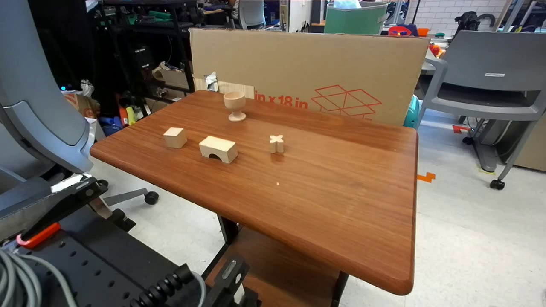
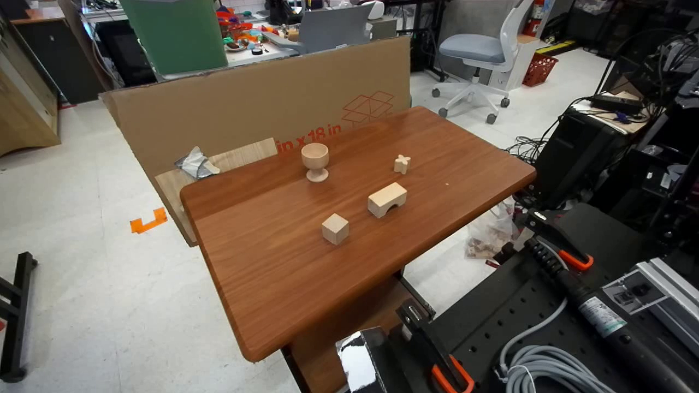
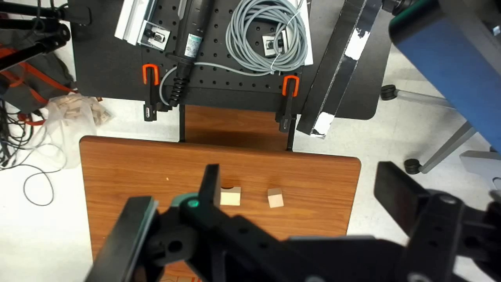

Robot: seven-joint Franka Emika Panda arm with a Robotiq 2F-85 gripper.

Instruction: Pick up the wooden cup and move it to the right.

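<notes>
The wooden cup is a light-tan goblet with a round bowl on a stem and foot. It stands upright near the table's back edge, by the cardboard, in both exterior views: the cup [image 1: 234, 101] and the same cup [image 2: 315, 158]. In the wrist view it does not show; the gripper's body covers much of the table there. My gripper [image 3: 299, 172] is open and empty, its two black fingers wide apart, high above the table in the wrist view. The gripper is out of frame in both exterior views.
On the brown table [image 1: 332, 192] stand a wooden cube [image 2: 335, 228], an arched block [image 1: 218, 149] and a small cross-shaped piece [image 1: 276, 144]. A tall cardboard sheet [image 1: 298, 64] stands along the back edge. A black pegboard bench [image 3: 242, 84] with clamps and cable lies at the near side.
</notes>
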